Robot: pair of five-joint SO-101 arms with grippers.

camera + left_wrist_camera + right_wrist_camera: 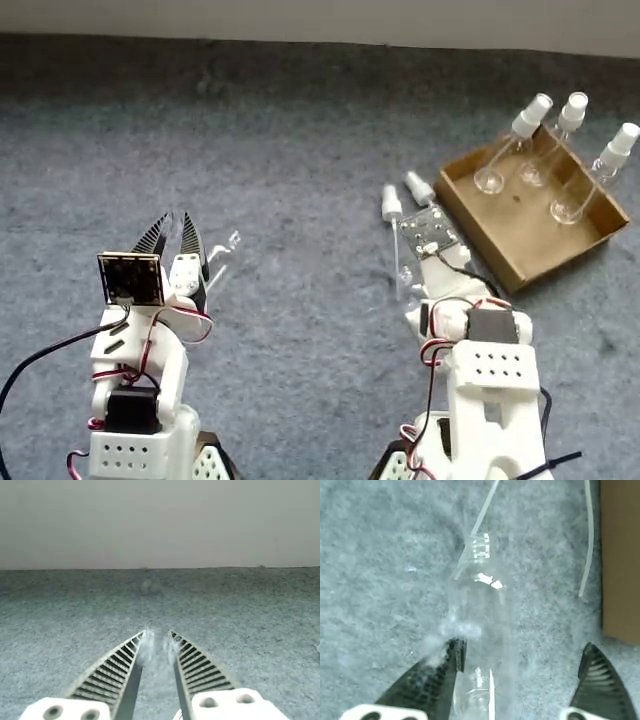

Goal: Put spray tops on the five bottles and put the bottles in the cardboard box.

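Clear plastic bottle (477,610) is lying uncapped on grey carpeted bench (300,150) beside brown cardboard box (478,238), w/ right gripper (524,650) hanging wide-open astride it; next, prob. closing on it for capping.

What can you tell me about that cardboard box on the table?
The cardboard box is a shallow brown tray with low walls and an open top. It sits flat on the grey fuzzy table cover, at the right of the high view, turned at an angle. Three clear bottles stand inside, their white spray tops up above its low walls.
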